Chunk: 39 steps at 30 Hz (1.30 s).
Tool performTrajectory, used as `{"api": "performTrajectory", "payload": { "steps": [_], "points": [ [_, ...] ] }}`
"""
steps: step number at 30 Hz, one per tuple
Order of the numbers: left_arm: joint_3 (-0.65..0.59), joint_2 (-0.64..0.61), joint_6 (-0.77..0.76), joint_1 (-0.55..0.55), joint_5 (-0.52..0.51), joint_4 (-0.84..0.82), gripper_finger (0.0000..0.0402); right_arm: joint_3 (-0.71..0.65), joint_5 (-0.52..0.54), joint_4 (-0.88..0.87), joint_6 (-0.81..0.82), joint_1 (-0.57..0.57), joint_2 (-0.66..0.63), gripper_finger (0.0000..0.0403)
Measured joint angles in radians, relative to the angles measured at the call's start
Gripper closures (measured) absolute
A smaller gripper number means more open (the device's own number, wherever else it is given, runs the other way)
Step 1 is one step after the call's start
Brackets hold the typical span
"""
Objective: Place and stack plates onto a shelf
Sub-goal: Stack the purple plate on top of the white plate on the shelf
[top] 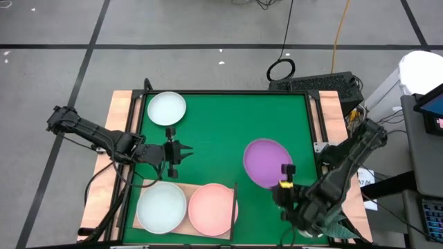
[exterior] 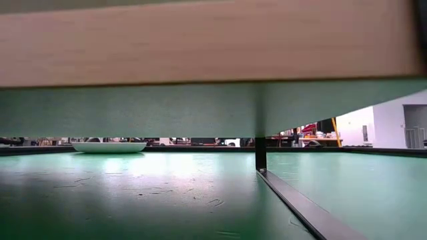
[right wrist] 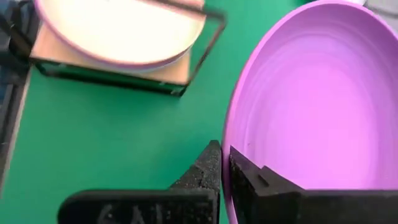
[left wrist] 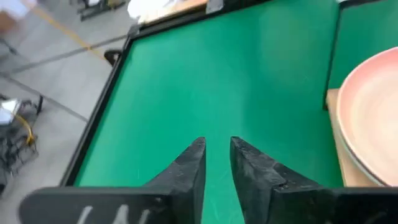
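While shelf (top: 149,234) holds two plates, right tool (top: 284,185) grasps purple plate (top: 266,162).

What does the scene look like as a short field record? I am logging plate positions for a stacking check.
shelf: wood board at the mat's near edge, holding two plates side by side
on shelf: mint plate and pink plate
on mat: white plate at the far left corner of the green mat
purple plate: held up over the mat's right side, rim pinched by the right tool
left tool: over bare mat, narrowly open, holding nothing
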Motion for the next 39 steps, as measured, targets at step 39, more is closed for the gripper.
{"api": "performTrajectory", "payload": {
  "steps": [39],
  "points": [
    [0.575,0.439,0.291,-0.143,0.076,-0.362,0.0244,-0.013,-0.405,0.554,-0.799,-0.325,0.03,0.04]
  ]
}}
